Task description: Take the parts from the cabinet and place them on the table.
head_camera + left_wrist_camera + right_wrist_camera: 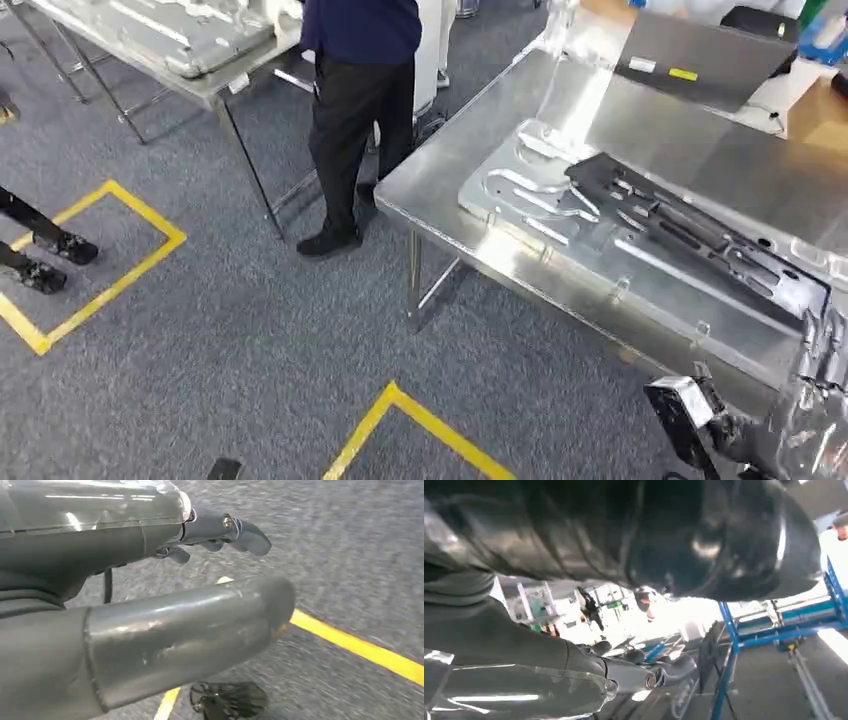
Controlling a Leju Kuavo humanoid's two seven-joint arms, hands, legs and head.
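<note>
Steel table (460, 180) at right of the head frame already bears a dark part (690, 235); the left hand (220, 532) hangs empty, fingers apart, the right hand's (664, 672) grip untellable, and the nearby person (360, 110) stands clear of both hands.

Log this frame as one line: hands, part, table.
left hand: hanging over carpet, holds nothing | right hand: fingers extended, grasp unclear | black part: lying on metal table | person: standing beside table
</note>
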